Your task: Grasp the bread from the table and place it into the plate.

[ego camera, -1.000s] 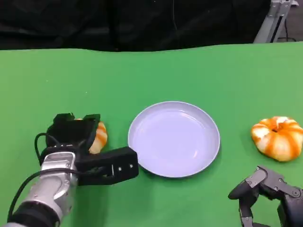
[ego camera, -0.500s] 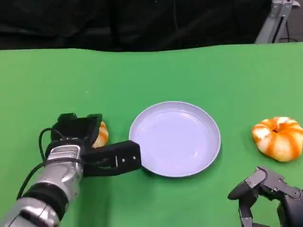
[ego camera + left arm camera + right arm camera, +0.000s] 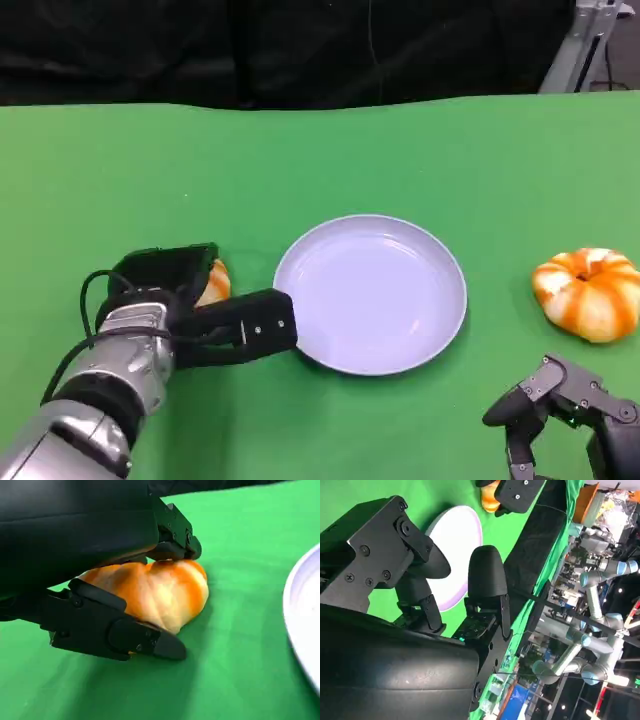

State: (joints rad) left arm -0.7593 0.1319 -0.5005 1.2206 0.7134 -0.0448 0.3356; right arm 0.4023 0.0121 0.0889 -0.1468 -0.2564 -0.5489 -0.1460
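Note:
The bread [image 3: 213, 283], an orange and white bun, lies on the green table just left of the pale lavender plate [image 3: 370, 296], mostly hidden under my left hand [image 3: 185, 300]. In the left wrist view the bread [image 3: 160, 592] sits between black fingers [image 3: 172, 527] at its top and a thumb against its near side; the left hand is still open around it on the cloth. The plate rim [image 3: 302, 615] shows close beside it. My right hand [image 3: 560, 405] hovers at the front right, holding nothing, with its fingers [image 3: 485, 580] apart and the plate [image 3: 460, 535] beyond them.
A second orange and white bun [image 3: 588, 292] lies to the right of the plate, ahead of my right hand. The green table [image 3: 320, 160] ends at a black backdrop behind. A metal stand [image 3: 585, 45] is at the far right corner.
My left hand has shifted forward and slightly right over the bread, covering more of it, and the camera mount on its wrist now reaches close to the plate rim. The right hand has stayed in place.

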